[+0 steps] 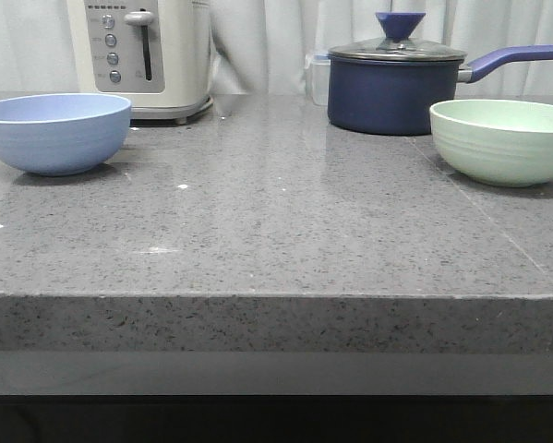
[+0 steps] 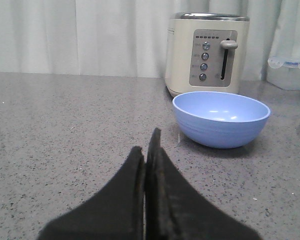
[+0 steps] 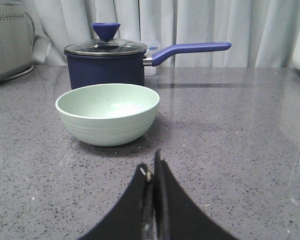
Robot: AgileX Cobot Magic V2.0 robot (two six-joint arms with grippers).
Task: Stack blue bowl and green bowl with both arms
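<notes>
1. My right gripper (image 3: 154,172) hangs low over the speckled grey stone bench (image 3: 240,130), its black fingers pressed together, holding nothing.
2. The round pale mint-green bowl (image 3: 107,113) sits upright just ahead of it, apart from it.
3. Just behind the bowl stands a dark navy saucepan (image 3: 105,65) with glass lid and blue handle.

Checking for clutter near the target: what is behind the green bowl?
Directly behind the green bowl stands a dark navy saucepan with a glass lid; behind that, a clear container, mostly hidden by the pan.
</notes>
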